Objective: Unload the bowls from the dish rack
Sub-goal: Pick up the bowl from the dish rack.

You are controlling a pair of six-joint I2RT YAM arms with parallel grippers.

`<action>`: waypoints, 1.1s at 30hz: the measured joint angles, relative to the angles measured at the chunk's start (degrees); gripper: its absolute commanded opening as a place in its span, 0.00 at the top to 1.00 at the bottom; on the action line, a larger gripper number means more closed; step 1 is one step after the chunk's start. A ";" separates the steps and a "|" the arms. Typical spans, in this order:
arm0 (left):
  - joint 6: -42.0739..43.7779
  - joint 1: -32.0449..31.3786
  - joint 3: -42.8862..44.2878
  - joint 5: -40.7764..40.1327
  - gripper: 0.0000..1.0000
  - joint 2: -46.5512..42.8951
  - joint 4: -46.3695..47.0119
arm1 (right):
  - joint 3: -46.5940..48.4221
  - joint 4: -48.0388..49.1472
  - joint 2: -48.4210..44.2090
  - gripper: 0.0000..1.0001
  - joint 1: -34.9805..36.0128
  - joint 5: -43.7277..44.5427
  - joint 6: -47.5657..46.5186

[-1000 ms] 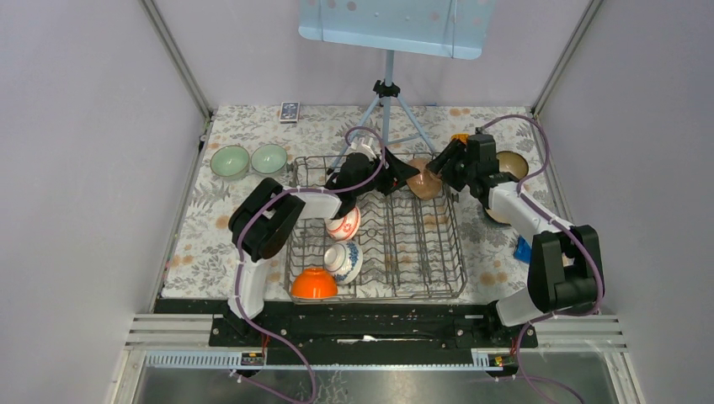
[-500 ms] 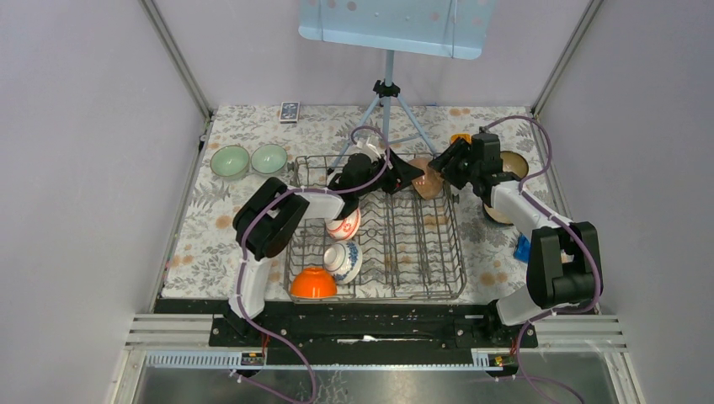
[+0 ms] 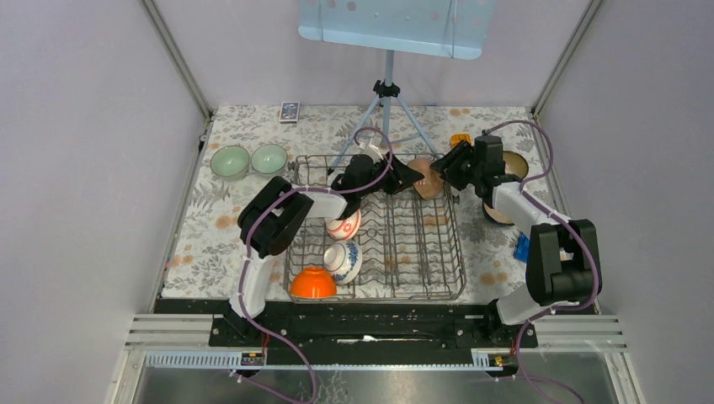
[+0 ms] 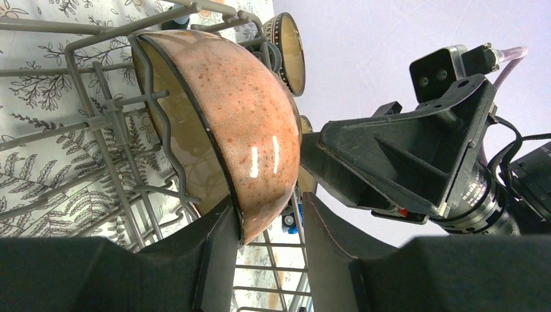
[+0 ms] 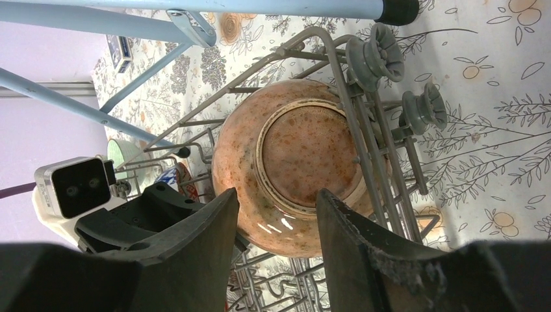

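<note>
A speckled orange-brown bowl (image 3: 425, 179) stands on edge in the far right corner of the grey wire dish rack (image 3: 438, 278). My left gripper (image 3: 410, 175) is open, straddling the bowl's rim (image 4: 240, 110): one finger (image 4: 217, 247) touches the tan inside, the other (image 4: 325, 240) stands just off the outside. My right gripper (image 3: 444, 171) is open, its fingers on either side of the bowl's foot (image 5: 305, 149) without touching. A red-and-white bowl (image 3: 343, 225), a blue-and-white bowl (image 3: 343, 262) and an orange bowl (image 3: 314, 284) sit in the rack's left side.
Two pale green bowls (image 3: 229, 161) (image 3: 269, 158) stand on the floral table at the left. Dark brown bowls (image 3: 512, 164) (image 3: 497, 212) lie right of the rack. A blue-grey tripod (image 3: 387, 109) stands just behind the rack, a pack of cards lies at the back, and a blue object (image 3: 522, 248) lies right.
My left gripper has moved only slightly, at the speckled bowl, and now straddles its rim. My right gripper has shifted only slightly. The bowls have not moved.
</note>
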 measured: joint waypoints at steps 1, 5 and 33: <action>0.00 0.00 0.04 0.02 0.58 0.09 0.00 | -0.15 0.22 0.02 0.46 -0.15 -0.17 0.26; -0.02 -0.07 0.55 0.17 0.58 0.70 0.42 | -0.85 1.29 0.02 0.47 -0.76 -1.18 1.05; -1.33 -0.09 1.79 3.19 0.51 4.15 6.38 | -3.28 5.73 0.66 0.48 -3.37 -5.09 2.19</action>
